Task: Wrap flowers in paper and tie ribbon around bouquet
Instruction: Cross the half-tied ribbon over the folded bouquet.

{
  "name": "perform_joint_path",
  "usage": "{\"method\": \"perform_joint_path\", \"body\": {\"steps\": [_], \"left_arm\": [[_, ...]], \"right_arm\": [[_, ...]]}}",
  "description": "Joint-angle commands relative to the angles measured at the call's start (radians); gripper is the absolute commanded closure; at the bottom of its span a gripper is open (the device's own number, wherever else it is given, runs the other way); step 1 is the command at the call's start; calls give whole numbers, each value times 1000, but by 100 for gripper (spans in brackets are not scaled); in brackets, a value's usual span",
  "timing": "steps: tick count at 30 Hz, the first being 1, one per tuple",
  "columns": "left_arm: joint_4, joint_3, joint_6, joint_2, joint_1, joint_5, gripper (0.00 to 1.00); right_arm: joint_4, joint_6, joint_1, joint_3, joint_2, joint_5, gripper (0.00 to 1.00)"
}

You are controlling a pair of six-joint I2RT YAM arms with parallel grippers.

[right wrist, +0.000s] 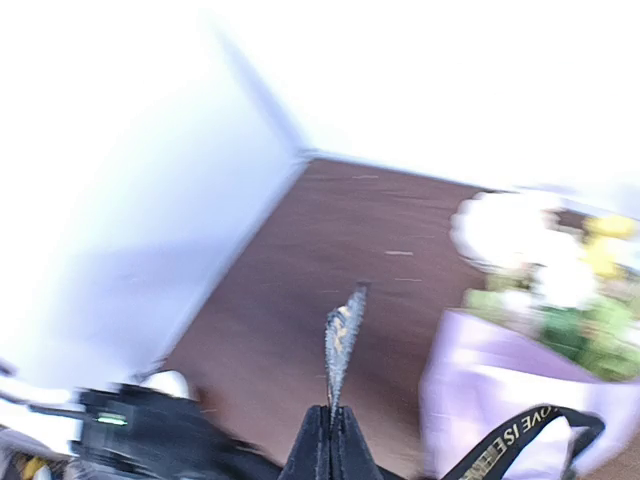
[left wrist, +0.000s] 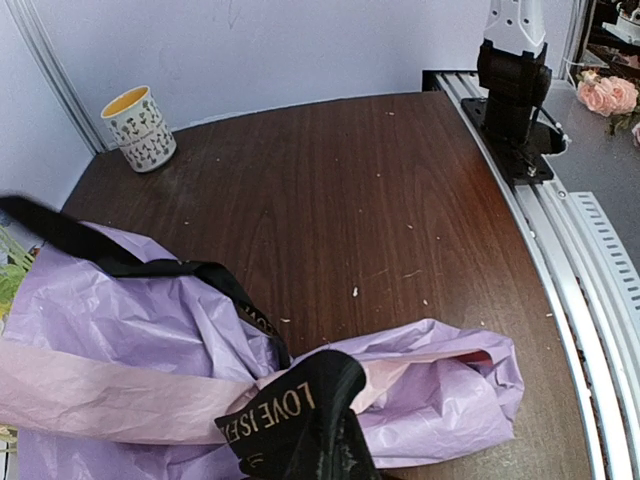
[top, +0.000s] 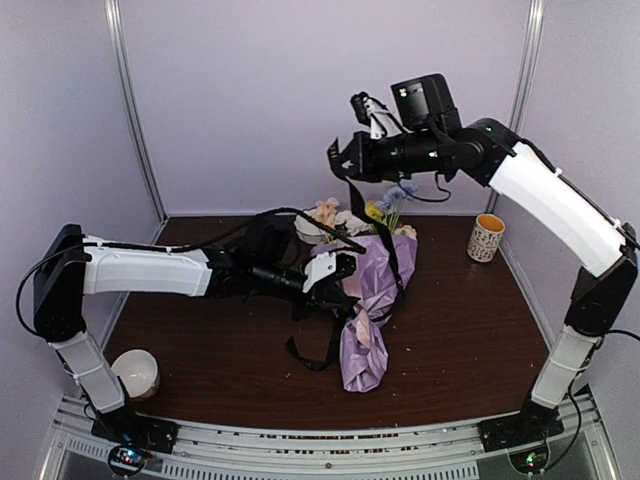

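- We see a dark wooden counter [top: 470, 330] carrying everything, with white walls behind it.
- The left arm [top: 150, 270] reaches low across the counter to the middle of the bouquet. The left fingers [top: 345, 267] are clenched on a bunched fold of the ribbon there, right against the paper.
- The right arm [top: 555, 200] is raised high over the far side. The right fingers [right wrist: 331, 415] are clamped tight on a strip of ribbon that stands edge-on out of them, well above the counter.
- The bouquet [top: 372, 300] lies on its side near the middle of the counter, wide end toward the back wall and narrow end toward the arm bases.
- The paper [left wrist: 120, 330] is crumpled around the stems, lilac outside with a pale pink band showing.
- The ribbon [left wrist: 290, 410] is black with gold lettering. It runs from the raised right fingers down across the bouquet, and loose loops trail onto the counter on its left.
- The flowers [top: 385, 208] stick out of the wide end in yellow, white, peach and blue.
- A patterned cup [top: 486, 238] stands upright at the back right, well apart from the bouquet.
- A white bowl [top: 135, 372] sits at the near left corner.
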Motion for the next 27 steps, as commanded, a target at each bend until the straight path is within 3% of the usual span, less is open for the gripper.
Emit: {"method": "perform_joint_path", "body": {"steps": [1,6,7,11,13,16,19,23,27], "left_arm": [[90,-48,13,-63,-6,-4,100],[110,-76,15,-80,-13,12,100],[113,-82,12,-82,-13,11,100],[117,-94,-3,-86,-13,16,100],[132,-98,-19,-83,-13,24,100],[167,-102,-65,-73,-8,41,100],[183,-83,-127,-50,10,66,100],[226,-76,-218,-28,39,113,100],[226,-73,-226,-22,41,92,100]], "right_arm": [[-55,89,96,138,191,-69,100],[-51,149,114,159,318,-104,100],[-58,145,113,156,324,-96,96],[-100,96,109,145,306,-46,47],[-116,54,105,138,278,-11,35],[-122,-22,94,98,201,38,25],[-66,-105,76,-58,81,13,24],[146,-188,65,-408,-142,-66,27],[354,-192,58,-710,-300,-116,40]]}}
